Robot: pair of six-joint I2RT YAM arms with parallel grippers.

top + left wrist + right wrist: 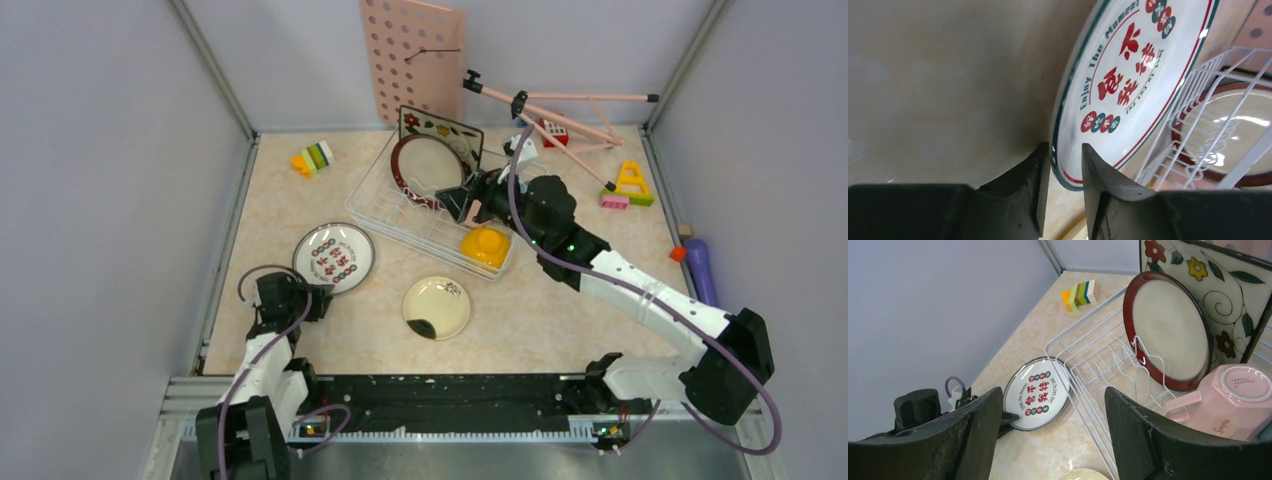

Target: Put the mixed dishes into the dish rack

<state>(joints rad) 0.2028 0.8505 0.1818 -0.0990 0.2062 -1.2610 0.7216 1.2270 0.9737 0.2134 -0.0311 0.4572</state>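
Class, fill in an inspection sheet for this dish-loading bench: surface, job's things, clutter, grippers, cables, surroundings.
Surface: beige marbled table.
Job's things: dish rack holds red-rimmed plate, flowered plate, yellow bowl, pink cup; lettered plate and cream plate lie on the table.
Clutter: toy blocks, pink pegboard, pink stand, purple object.
Grippers: left gripper astride the lettered plate's rim, grip unclear; right gripper open above rack.
Cables: purple cables along both arms.
Surroundings: grey walls.
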